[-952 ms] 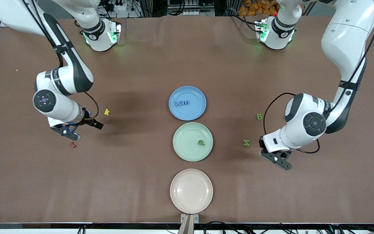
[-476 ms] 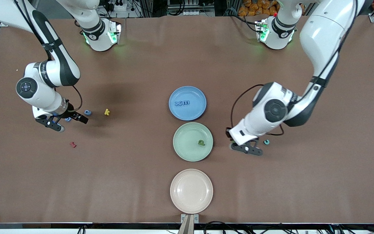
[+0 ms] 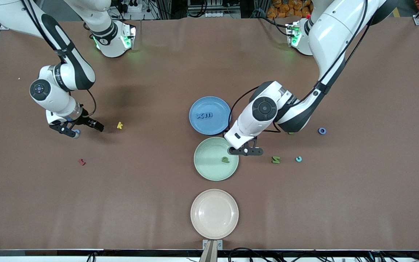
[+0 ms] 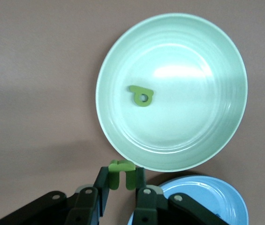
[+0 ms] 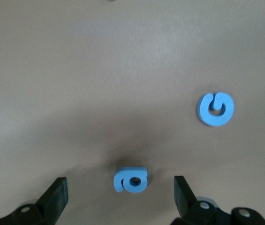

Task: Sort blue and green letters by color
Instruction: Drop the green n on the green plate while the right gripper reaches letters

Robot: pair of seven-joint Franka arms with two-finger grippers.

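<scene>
My left gripper (image 3: 246,150) is shut on a green letter u (image 4: 122,174) at the rim of the green plate (image 3: 209,165), beside the blue plate (image 3: 217,106). The green plate (image 4: 193,117) holds one green letter (image 4: 141,95). Two blue letters (image 3: 204,115) lie in the blue plate. A green N (image 3: 275,159), a bluish c (image 3: 298,159) and a blue o (image 3: 322,130) lie on the table toward the left arm's end. My right gripper (image 5: 119,190) stands open just above a blue letter a (image 5: 131,180). Another blue letter (image 5: 215,109) lies close by.
A yellow k (image 3: 119,125) lies beside the right gripper (image 3: 71,131). A small dark red letter (image 3: 82,162) lies nearer the front camera. An empty pink plate (image 3: 214,214) sits near the front edge. A green bit (image 3: 291,133) peeks from under the left arm.
The left arm has swung from the table near the N over to the green plate's rim, uncovering the N. The right gripper has shifted a little toward the yellow k.
</scene>
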